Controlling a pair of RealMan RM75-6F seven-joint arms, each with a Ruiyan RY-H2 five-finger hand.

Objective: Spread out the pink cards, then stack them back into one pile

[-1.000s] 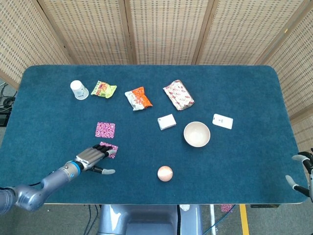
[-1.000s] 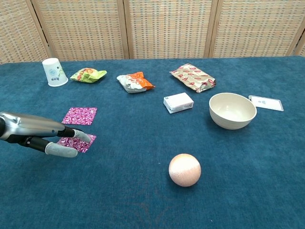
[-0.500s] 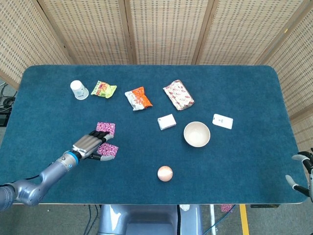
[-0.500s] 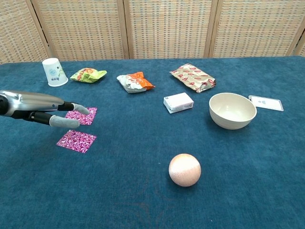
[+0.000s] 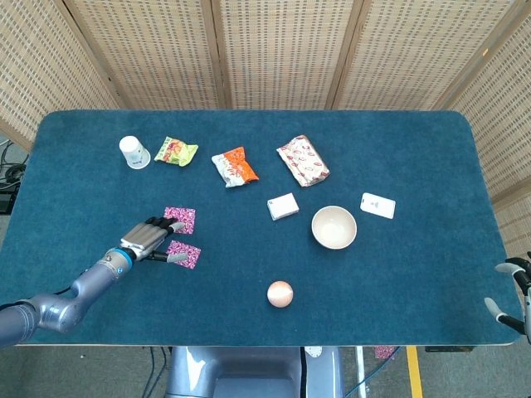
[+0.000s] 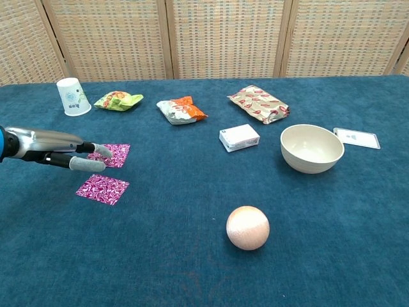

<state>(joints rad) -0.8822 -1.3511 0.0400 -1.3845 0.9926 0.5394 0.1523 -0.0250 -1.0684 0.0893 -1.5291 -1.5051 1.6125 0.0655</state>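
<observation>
Two pink patterned cards lie apart on the blue table. The far card (image 5: 180, 219) (image 6: 111, 154) is partly covered by my left hand (image 5: 149, 239) (image 6: 67, 156), whose fingers stretch flat with the tips over its left edge. The near card (image 5: 184, 254) (image 6: 102, 188) lies partly under the thumb. The hand holds nothing and its fingers are apart. My right hand (image 5: 513, 294) shows only at the table's right edge in the head view, fingers apart and empty, far from the cards.
A paper cup (image 5: 133, 152), green snack bag (image 5: 176, 151), orange snack bag (image 5: 235, 166) and patterned packet (image 5: 302, 160) line the back. A white box (image 5: 283, 206), bowl (image 5: 333, 226), white card (image 5: 377, 205) and a pinkish ball (image 5: 280, 293) sit to the right.
My left hand has moved forward, its fingertips now at the far card. The near card lies partly under the thumb.
</observation>
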